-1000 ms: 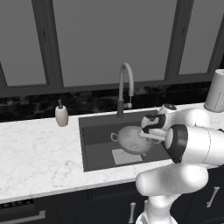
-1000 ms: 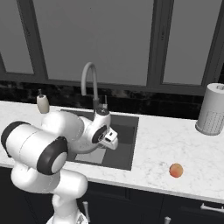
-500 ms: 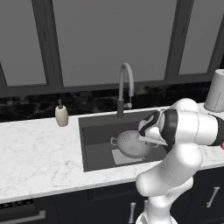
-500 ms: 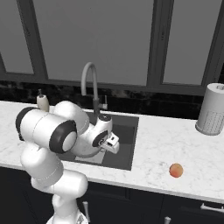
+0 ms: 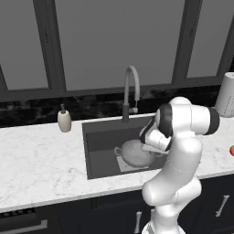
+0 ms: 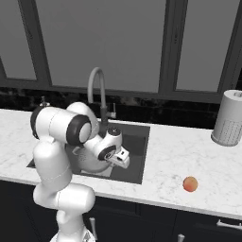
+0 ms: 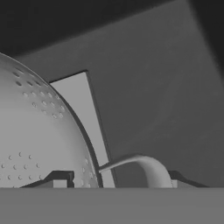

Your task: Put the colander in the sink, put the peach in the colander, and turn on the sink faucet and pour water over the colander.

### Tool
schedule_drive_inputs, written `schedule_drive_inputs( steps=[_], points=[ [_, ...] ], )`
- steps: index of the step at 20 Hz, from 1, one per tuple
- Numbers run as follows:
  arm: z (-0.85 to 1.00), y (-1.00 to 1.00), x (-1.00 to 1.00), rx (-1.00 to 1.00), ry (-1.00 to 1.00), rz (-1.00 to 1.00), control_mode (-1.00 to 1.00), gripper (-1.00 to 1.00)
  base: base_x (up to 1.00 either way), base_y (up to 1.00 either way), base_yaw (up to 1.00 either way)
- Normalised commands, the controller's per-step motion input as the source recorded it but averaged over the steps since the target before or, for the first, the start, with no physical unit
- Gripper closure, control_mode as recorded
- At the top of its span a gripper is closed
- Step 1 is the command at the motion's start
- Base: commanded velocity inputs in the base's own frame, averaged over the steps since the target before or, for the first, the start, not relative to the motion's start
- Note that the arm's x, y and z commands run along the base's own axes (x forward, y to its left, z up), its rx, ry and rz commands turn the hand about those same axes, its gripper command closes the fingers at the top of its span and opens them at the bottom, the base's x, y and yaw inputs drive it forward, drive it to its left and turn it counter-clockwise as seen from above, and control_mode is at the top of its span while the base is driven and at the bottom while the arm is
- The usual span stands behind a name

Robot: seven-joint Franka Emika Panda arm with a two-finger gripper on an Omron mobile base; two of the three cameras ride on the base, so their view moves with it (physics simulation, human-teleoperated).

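The grey colander (image 5: 134, 153) (image 6: 90, 163) sits upright low in the dark sink (image 5: 103, 137) (image 6: 138, 136), over the lighter square (image 7: 82, 104) on its floor. My gripper (image 7: 118, 178) is open at the colander's (image 7: 35, 144) right side. Its fingertips (image 7: 59, 179) stand wide apart, one on each side of the rim and the loop handle (image 7: 146, 164). In the base views the hand (image 5: 154, 142) (image 6: 118, 156) hangs low over the basin. The peach (image 6: 190, 184) (image 5: 232, 150) lies on the counter right of the sink. The gooseneck faucet (image 5: 130, 91) (image 6: 97, 90) stands behind the basin, with no water running.
A beige soap dispenser (image 5: 64, 121) (image 6: 43, 101) stands left of the sink near the back wall. A grey perforated cylinder (image 6: 229, 118) (image 5: 226, 96) stands at the far right of the white marble counter (image 5: 41, 160). Dark windows rise behind.
The colander has come down a little lower into the basin, and my arm's elbow has swung up and over the sink's right side.
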Motion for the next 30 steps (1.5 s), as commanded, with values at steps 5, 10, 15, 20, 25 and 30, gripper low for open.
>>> schedule_drive_inputs(
  steps=[5, 10, 15, 20, 25, 30],
  points=[
    [-0.21, 0.0, 0.48, 0.0, 0.01, 0.0, -1.0, 1.0, 0.0, 0.0, 0.0],
    [-0.28, 0.0, 0.43, 0.0, 0.01, 0.0, -1.0, 1.0, 0.0, 0.0, 0.0],
    [-0.35, 0.0, 0.27, 0.0, 0.02, 0.0, -1.0, 1.0, 0.0, 0.0, 0.0],
    [-0.26, 0.0, 0.04, 0.0, 0.0, 0.0, -1.0, 1.0, 0.0, 0.0, 0.0],
    [-0.02, 0.02, -0.01, 0.0, 0.0, 0.0, -1.0, 1.0, 0.0, 0.0, 0.0],
    [0.0, 0.02, 0.0, 0.0, -0.01, 0.0, -1.0, 1.0, 0.0, 0.0, 0.0]
  ],
)
